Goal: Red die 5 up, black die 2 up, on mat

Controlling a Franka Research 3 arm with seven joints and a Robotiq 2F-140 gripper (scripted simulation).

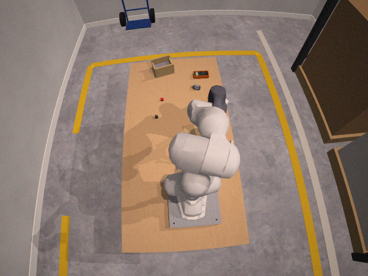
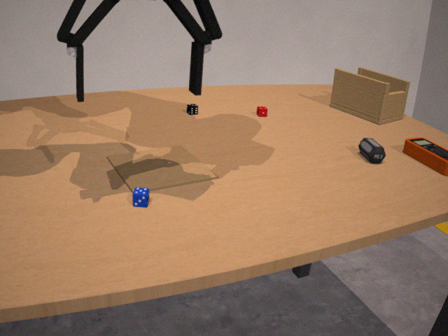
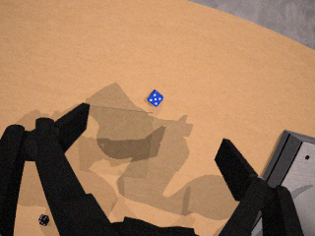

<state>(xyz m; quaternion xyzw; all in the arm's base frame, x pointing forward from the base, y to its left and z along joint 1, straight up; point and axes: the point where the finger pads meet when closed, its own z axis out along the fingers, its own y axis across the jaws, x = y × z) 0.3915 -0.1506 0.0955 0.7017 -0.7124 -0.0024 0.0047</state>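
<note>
Pale wood tabletop (image 1: 184, 237) (image 2: 253, 224) (image 3: 123, 49); my Robotiq gripper (image 2: 138, 97) (image 3: 155, 134) hovers wide open, gripping nothing. I should centre squarely over the chosen die before descending.

The dark hexagonal piece (image 1: 196, 87) (image 2: 372, 150) reads "PZ 2" on its end.

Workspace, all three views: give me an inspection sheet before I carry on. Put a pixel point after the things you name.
Surface: wooden table (image 1: 142, 234) (image 2: 217, 231) (image 3: 221, 64), partly shadowed; thin mat (image 2: 162, 175) (image 3: 123, 120) on it.
Job's things: red die (image 1: 161, 99) (image 2: 262, 111), black die (image 1: 156, 117) (image 2: 192, 109) (image 3: 43, 219) and blue die (image 2: 141, 197) (image 3: 156, 98) off the mat; blue shows 5 on top.
Clutter: wooden box (image 1: 164, 72) (image 2: 358, 95), orange multimeter (image 1: 200, 74) (image 2: 427, 155), dark piece marked PZ 2 (image 1: 196, 87) (image 2: 372, 150).
Gripper (image 2: 137, 98) (image 3: 155, 134): open, raised, holding nothing.
Cables: nothing seen.
Surroundings: blue hand truck (image 1: 138, 24), yellow floor lines (image 1: 285, 127) (image 2: 443, 227).
</note>
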